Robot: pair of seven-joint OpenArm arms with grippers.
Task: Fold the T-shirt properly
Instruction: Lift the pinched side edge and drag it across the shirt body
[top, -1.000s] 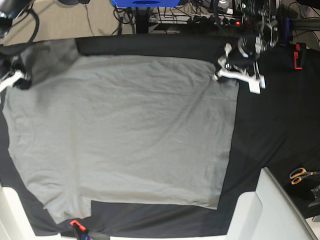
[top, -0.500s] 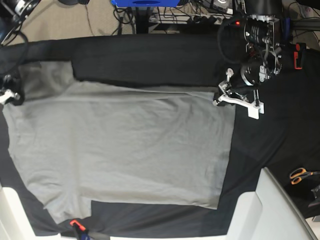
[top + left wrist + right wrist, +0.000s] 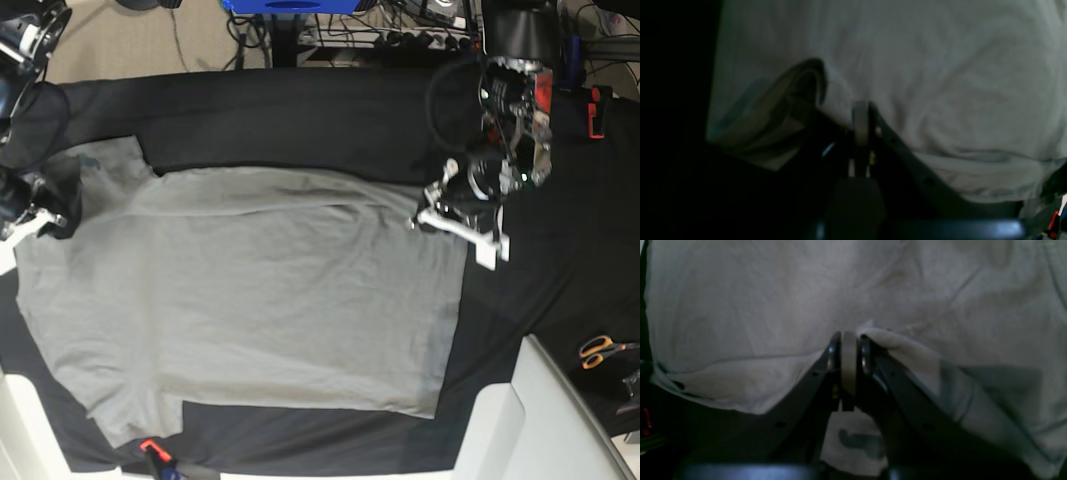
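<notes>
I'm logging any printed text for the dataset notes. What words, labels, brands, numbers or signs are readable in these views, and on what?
None can be read.
T-shirt: plain grey, no print showing in the base view.
Right wrist view: a dark smudged mark on pale fabric below the right hand; too blurred to read.
Equipment behind the table: too small to show any lettering.

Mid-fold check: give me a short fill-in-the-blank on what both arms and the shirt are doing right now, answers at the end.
1. The left gripper and the right gripper are each shut on the far edge of the ____.
2. The T-shirt lies on a ____ cloth.
3. At the table's right edge, clear of the shirt, lies a pair of orange-handled ____.
4. In the right wrist view, the fingers pinch a fold of ____ fabric.

Missing words: T-shirt; black; scissors; grey
</notes>
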